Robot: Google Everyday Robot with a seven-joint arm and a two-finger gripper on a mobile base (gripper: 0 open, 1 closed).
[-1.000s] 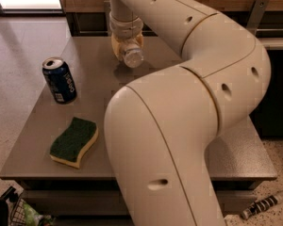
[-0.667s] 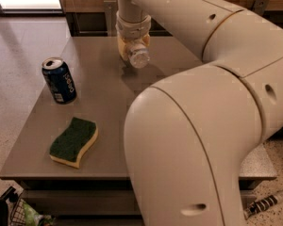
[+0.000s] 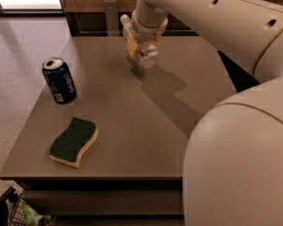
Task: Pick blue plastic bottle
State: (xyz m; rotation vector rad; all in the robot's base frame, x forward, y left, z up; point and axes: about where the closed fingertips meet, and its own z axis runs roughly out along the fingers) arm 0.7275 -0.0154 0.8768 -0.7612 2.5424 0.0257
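Note:
The blue plastic bottle (image 3: 146, 56) is a small clear bottle with a white cap. It lies tilted in my gripper (image 3: 138, 47) above the far middle of the table, its round bottom facing the camera and its cap end up and to the left. My gripper is shut on it and hangs from the wrist at the top of the view. The bottle's shadow falls on the table below and to the right of it, apart from the bottle. The gripper's pads are mostly hidden behind the bottle.
A dark blue soda can (image 3: 59, 80) stands upright at the table's left. A green and yellow sponge (image 3: 73, 141) lies near the front left. The grey table (image 3: 132, 140) has its front edge below. My large white arm fills the right side.
The gripper with the bottle has shifted a little to the right. The arm's bulk has swung right, uncovering more of the table's middle. Can and sponge have not moved.

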